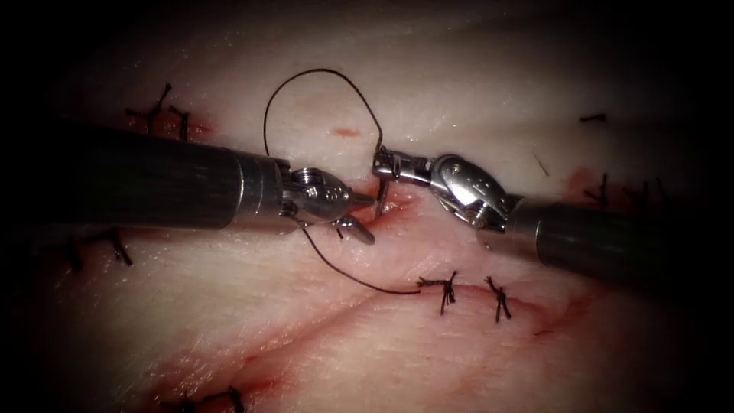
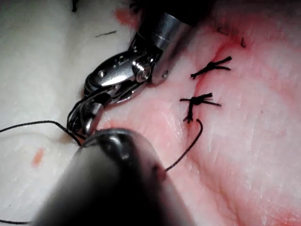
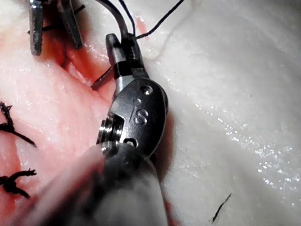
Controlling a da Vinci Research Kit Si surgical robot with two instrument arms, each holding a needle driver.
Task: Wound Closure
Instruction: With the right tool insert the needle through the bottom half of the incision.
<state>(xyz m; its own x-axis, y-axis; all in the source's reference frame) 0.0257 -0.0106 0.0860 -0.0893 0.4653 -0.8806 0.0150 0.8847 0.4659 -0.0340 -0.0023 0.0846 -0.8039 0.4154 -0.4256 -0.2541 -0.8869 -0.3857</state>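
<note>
My right tool (image 1: 380, 164) comes in from the right, its jaws shut on the curved needle (image 1: 379, 195) near the thread end. The needle points down and its tip meets the red, open part of the cut (image 1: 394, 205); in the right wrist view the needle (image 3: 101, 80) curves up from the jaws (image 3: 117, 49) and out of the top of the picture. My left tool (image 1: 369, 218) lies just left of the needle with jaws open, holding nothing. Black thread (image 1: 321, 71) loops up from the needle, passes behind the left tool and ends at a knotted stitch (image 1: 446, 289).
A second tied stitch (image 1: 500, 298) sits right of the first along the closed part of the cut. Older stitches lie at the far left (image 1: 164, 115), lower left (image 1: 118, 248) and far right (image 1: 604, 187). Red fluid stains the tissue (image 1: 260, 359).
</note>
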